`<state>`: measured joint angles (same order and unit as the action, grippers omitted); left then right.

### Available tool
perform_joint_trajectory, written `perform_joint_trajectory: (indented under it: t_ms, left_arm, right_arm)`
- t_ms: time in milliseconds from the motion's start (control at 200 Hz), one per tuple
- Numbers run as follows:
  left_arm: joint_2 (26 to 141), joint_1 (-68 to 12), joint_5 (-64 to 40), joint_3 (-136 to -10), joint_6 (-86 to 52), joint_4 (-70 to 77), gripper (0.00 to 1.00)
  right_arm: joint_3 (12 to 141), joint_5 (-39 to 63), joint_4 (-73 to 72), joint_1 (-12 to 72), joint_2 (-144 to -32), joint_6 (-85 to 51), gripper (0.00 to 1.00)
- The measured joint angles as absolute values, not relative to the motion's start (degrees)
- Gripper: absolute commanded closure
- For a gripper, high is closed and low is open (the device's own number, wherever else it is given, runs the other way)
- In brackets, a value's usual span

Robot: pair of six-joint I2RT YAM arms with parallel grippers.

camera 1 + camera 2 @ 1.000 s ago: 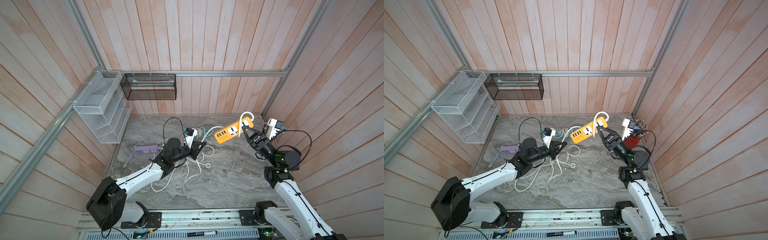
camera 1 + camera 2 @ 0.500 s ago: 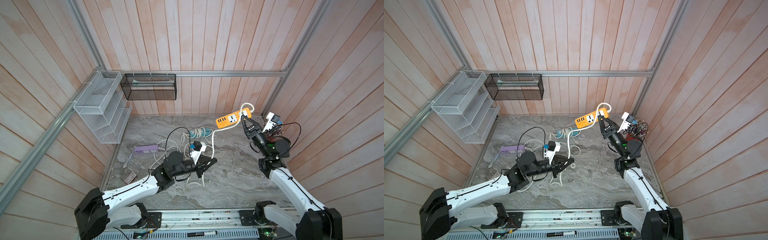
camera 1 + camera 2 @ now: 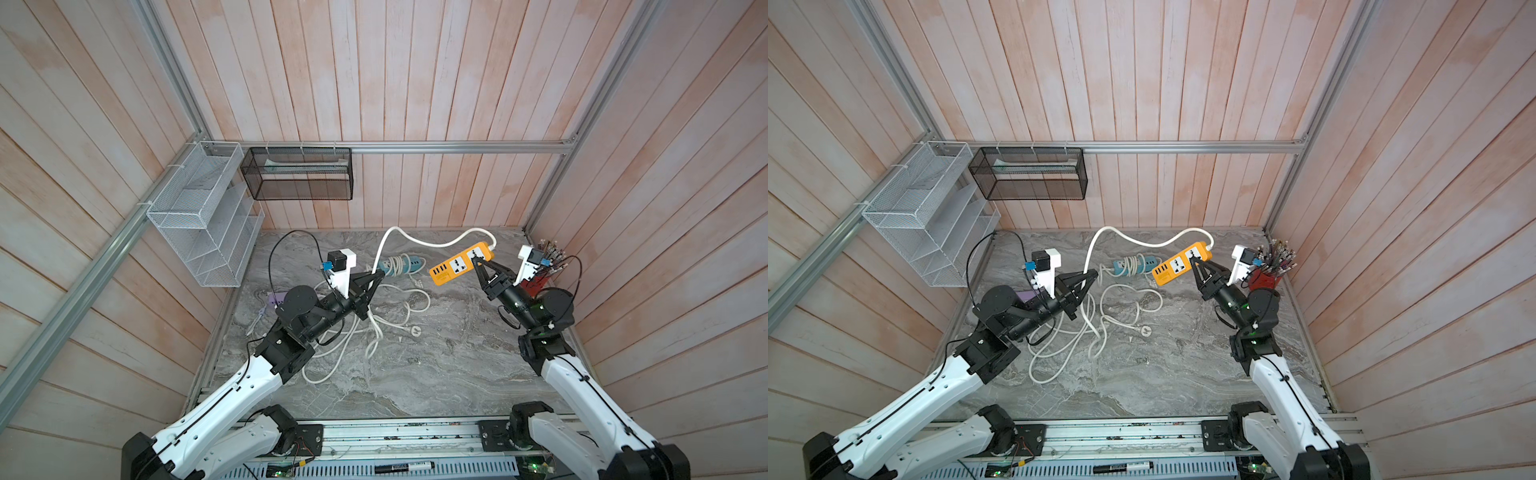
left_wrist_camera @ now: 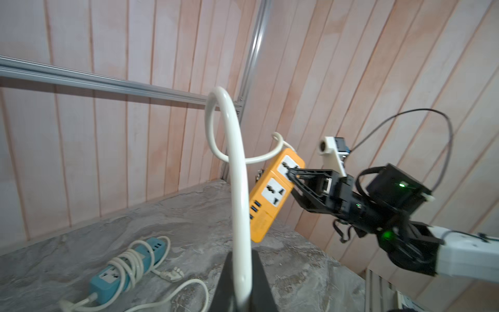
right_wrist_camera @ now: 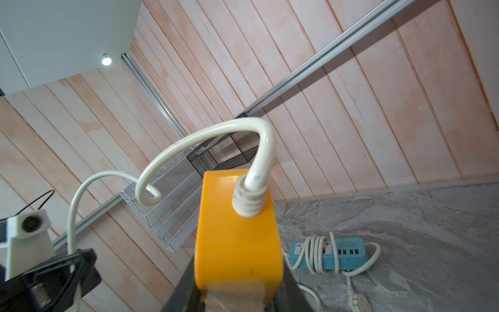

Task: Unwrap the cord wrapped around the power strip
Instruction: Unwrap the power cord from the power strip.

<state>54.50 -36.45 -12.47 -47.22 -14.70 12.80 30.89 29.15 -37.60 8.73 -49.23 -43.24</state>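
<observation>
Above the grey marbled stone table, two arms hold an orange rectangular plastic power strip and its thick white rubber cord aloft.
The right gripper is clamped on the strip at its cord end and holds it tilted, off the table, near the back right corner. From that end the cord runs free of the strip's body, arcs along the back wall and drops to the left gripper, whose jaws are pinched closed on it. Below that grip the cord lies in loose loops on the table. A blue plastic power strip, wound in its own pale cord, lies on the table between the grippers.
</observation>
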Motion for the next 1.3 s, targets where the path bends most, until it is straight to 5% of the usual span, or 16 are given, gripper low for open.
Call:
perform_joint_trajectory:
  t_ms: [480,950,1300]
  left_arm:
    - [68.77,-29.82,-10.76,-52.99,-14.33,10.09,1.00]
    - [80.53,-45.65,-18.00,-50.92,-18.24,14.98,1.00]
    - [89.82,-47.72,-18.44,-47.09,-21.04,17.34,1.00]
  right_arm:
    - [40.47,33.28,-20.78,4.58,-36.84,-44.56,1.00]
    - [42.37,27.05,-17.17,-6.85,-46.33,-44.10,1.00]
    - [38.92,33.15,-20.86,-10.46,-50.57,-53.65,1.00]
